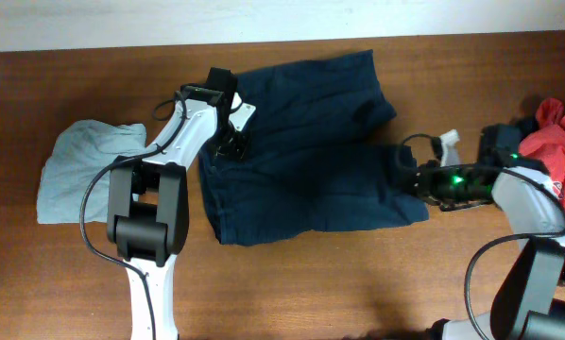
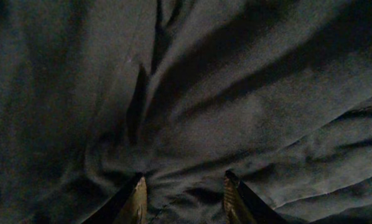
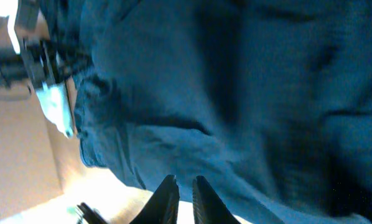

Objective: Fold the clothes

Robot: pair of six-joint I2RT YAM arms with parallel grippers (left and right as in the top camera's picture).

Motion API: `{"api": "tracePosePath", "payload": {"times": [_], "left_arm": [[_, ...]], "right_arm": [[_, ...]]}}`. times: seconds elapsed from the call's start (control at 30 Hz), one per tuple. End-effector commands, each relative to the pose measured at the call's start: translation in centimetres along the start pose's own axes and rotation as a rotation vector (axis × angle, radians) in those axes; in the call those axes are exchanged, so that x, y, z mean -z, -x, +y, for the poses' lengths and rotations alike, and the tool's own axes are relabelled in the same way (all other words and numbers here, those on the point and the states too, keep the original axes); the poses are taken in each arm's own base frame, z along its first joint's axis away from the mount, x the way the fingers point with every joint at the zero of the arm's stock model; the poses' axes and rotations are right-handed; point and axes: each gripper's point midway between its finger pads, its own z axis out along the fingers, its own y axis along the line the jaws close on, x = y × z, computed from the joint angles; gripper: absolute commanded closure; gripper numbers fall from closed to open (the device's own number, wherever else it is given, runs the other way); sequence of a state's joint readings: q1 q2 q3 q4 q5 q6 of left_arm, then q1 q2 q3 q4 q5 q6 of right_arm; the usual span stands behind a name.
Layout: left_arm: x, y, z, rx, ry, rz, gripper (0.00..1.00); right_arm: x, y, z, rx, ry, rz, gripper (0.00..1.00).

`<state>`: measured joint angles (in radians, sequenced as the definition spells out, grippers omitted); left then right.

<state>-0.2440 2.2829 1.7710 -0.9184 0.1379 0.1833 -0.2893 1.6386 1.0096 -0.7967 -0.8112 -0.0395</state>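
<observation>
The clothes' main piece, dark navy shorts point(image 1: 301, 142), lies spread on the wooden table point(image 1: 358, 283), waistband to the left and two wide legs to the right. My left gripper point(image 1: 228, 142) sits on the waistband. In the left wrist view its fingers point(image 2: 185, 186) stand apart, pressed into bunched navy fabric point(image 2: 236, 93) that fills the gap between them. My right gripper point(image 1: 402, 168) is at the hem of the nearer leg. In the right wrist view its jaws point(image 3: 185, 180) are nearly together at the edge of the blue cloth point(image 3: 236, 81).
A pale grey-green garment point(image 1: 79, 170) lies crumpled at the left of the table. A red garment point(image 1: 561, 142) lies at the right edge behind the right arm. The left arm's wrist point(image 3: 49, 81) shows in the right wrist view. Bare wood runs along the front.
</observation>
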Motion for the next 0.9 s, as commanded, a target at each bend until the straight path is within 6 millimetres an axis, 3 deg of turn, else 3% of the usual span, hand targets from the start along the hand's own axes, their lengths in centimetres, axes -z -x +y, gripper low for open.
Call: {"api": "tracePosePath", "payload": {"times": [0.0, 0.07, 0.13, 0.27, 0.37, 0.47, 0.63, 0.73, 0.77, 0.87], "left_arm": [[-0.2, -1.0, 0.6, 0.006, 0.026, 0.032, 0.59], [-0.2, -1.0, 0.6, 0.006, 0.026, 0.032, 0.59], [-0.2, -1.0, 0.6, 0.006, 0.026, 0.032, 0.59], [-0.2, -0.9, 0.6, 0.005, 0.026, 0.028, 0.59], [-0.2, -0.8, 0.6, 0.005, 0.027, 0.025, 0.59], [-0.2, -0.8, 0.6, 0.005, 0.028, 0.025, 0.59], [0.8, -0.3, 0.8, 0.004, 0.039, 0.023, 0.59], [3.7, 1.4, 1.1, 0.001, 0.067, -0.004, 0.59], [5.9, 2.1, 0.9, 0.0, 0.068, -0.016, 0.59], [9.3, 2.6, 0.4, -0.003, 0.07, -0.026, 0.59]], "right_arm": [[-0.9, -0.2, 2.2, 0.156, 0.027, 0.018, 0.85], [-1.5, 0.1, 2.8, 0.196, 0.029, 0.014, 0.85], [-1.8, 0.3, 1.8, 0.197, -0.043, 0.017, 0.87], [-2.2, 0.4, -4.2, 0.026, -0.405, 0.018, 0.93], [-3.4, 0.4, -6.7, -0.009, -0.483, 0.022, 0.93], [-3.2, 0.3, -11.5, -0.144, -0.675, 0.0, 0.95], [-1.8, 0.8, -13.9, -0.207, -0.744, -0.038, 0.96], [-0.4, 1.4, -14.2, -0.247, -0.747, -0.059, 0.96], [0.2, 1.3, -14.1, -0.274, -0.749, -0.057, 0.96], [0.6, 0.7, -13.6, -0.288, -0.754, -0.034, 0.96]]}}
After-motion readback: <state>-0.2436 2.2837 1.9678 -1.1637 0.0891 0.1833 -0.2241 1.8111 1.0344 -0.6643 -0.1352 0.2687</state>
